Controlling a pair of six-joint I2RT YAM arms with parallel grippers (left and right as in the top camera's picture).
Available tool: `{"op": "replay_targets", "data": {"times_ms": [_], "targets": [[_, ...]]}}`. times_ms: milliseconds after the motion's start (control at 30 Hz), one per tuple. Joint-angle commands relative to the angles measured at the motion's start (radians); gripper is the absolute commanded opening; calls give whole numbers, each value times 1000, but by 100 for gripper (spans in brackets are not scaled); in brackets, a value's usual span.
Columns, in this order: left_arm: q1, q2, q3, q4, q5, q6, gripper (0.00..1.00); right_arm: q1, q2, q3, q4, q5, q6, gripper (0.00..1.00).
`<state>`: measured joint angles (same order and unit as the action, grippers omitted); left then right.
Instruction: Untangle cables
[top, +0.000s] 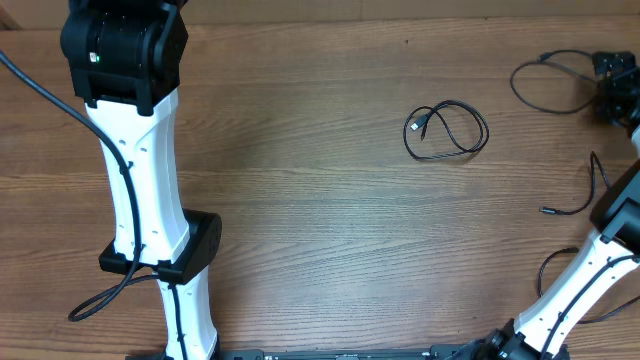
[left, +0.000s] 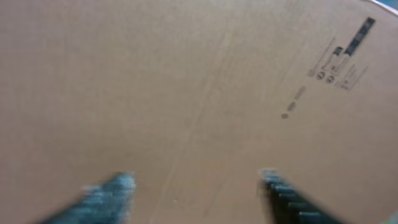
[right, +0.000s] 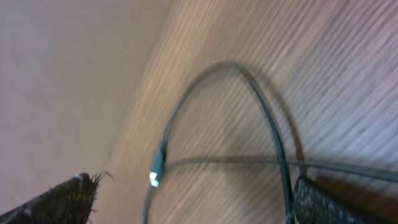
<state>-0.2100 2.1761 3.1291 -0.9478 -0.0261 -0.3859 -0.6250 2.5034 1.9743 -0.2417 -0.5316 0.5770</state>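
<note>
Right hand (right: 196, 193), open and empty, hovers over a cable (right: 267, 118) at the table's (top: 320, 220) upper right, left hand (left: 199, 193) likewise open: apparently the approach step, next requiring closure on one strand near the plug (right: 155, 171).

The left arm (top: 135, 190) is made of white, tapering links joined by bulky black housings (top: 125, 45), one with a tiny green light. A black cable (top: 38, 85) trails from it. The right arm (top: 577, 277) is built alike, white with black joints. The left claw (left: 196, 193) has dark, blurred fingers (left: 292, 199), one of them ridged.
</note>
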Motion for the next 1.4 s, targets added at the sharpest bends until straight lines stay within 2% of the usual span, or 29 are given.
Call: {"op": "replay_targets", "data": {"times_ms": [0, 33, 67, 200, 367, 567, 667, 967, 1200, 1367], "targets": [[-4, 10, -1, -9, -63, 16, 100, 47, -106, 162, -139, 23, -143, 100], [-4, 10, -1, -11, -72, 16, 100, 55, -119, 189, -182, 50, -163, 100], [-4, 10, -1, -17, -93, 16, 100, 82, -150, 263, -293, 135, -211, 100], [-3, 10, -1, -19, -116, 22, 100, 141, -196, 413, -491, 284, -288, 100], [5, 10, -1, -21, -117, 54, 100, 223, -227, 553, -773, 315, -350, 100], [29, 10, -1, -27, -116, 76, 100, 335, -223, 561, -1076, 315, -349, 100], [47, 10, -1, -46, -116, 76, 100, 399, -220, 560, -1175, 317, -338, 100], [88, 10, -1, -182, -116, 80, 100, 551, -201, 526, -1312, 519, -205, 100], [95, 10, -1, -209, -116, 143, 100, 566, -193, 304, -1306, 522, -180, 100], [95, 10, -1, -206, -117, 147, 100, 595, -193, 245, -1305, 348, -327, 100]]}}
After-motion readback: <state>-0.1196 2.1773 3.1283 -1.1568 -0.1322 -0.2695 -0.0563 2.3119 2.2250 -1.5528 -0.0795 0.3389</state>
